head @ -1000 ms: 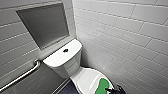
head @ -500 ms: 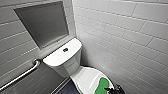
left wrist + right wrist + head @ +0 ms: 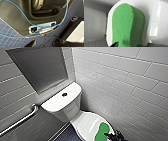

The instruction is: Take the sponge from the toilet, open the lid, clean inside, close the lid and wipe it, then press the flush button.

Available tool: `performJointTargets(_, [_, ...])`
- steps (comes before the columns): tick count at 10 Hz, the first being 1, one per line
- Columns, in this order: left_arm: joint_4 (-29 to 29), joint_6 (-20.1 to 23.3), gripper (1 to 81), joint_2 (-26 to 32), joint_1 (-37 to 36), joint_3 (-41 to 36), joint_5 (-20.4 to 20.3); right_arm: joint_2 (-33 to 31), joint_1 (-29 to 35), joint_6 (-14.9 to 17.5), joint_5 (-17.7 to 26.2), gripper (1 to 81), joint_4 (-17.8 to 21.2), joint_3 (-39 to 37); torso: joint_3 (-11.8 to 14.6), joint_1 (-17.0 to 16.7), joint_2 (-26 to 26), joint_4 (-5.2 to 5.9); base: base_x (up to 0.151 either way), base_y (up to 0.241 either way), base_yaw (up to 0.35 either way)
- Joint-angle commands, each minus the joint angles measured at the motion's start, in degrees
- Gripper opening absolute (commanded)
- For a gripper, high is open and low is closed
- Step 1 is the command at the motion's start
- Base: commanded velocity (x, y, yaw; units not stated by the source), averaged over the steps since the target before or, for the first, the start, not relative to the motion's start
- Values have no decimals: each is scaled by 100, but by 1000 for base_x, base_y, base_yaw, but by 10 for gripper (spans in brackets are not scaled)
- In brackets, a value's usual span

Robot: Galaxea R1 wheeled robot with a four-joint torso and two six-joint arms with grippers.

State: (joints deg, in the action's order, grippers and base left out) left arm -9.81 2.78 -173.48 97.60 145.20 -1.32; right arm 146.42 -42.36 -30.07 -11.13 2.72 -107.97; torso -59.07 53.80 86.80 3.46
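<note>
The white toilet (image 3: pixel 62 107) stands in a tiled corner with its lid (image 3: pixel 86 123) shut. A small dark flush button (image 3: pixel 64 94) sits in the middle of the tank top. The bright green sponge (image 3: pixel 102 132) lies flat on the front of the lid. My right gripper (image 3: pixel 113 135) hovers at the sponge's near end, just beside it. In the right wrist view the sponge (image 3: pixel 127 25) looms large on the glossy lid (image 3: pixel 154 18), and the gripper (image 3: pixel 132 44) is open, one dark fingertip (image 3: pixel 115 44) on each side of the sponge's end.
A steel grab bar (image 3: pixel 20 120) runs along the wall left of the tank, below a grey recessed panel (image 3: pixel 40 67). White wall tiles (image 3: pixel 130 84) close in on the right. The left wrist view looks down on my own base, a blue cable (image 3: pixel 37 25) and dark floor tiles (image 3: pixel 50 37).
</note>
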Motion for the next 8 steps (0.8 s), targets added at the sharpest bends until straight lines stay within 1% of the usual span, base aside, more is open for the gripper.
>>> performJointTargets(1, [23, 3, 811, -2, 264, -44, 545, -58, 610, 2, 129, 811, -148, 23, 0, 0, 0, 0, 0, 0, 0])
performJointTargets(4, [23, -14, 811, 24, 273, -44, 545, 127, 539, 2, 120, 811, -237, -30, -2, 0, 0, 0, 0, 0, 0])
performJointTargets(5, [23, -14, 811, 15, 274, -44, 545, 153, 557, 10, 103, 811, -237, -56, -437, 0, 0, -148, 0, 0, 0])
performJointTargets(6, [23, -15, 811, 15, 273, -53, 545, 153, 549, 10, 67, 811, -245, -56, -28, 0, 0, -9, 0, 0, 0])
performJointTargets(8, [23, -23, 811, 24, 282, -71, 545, 136, 522, -7, 67, 811, -237, -117, -131, 0, 0, -22, 0, 0, 0])
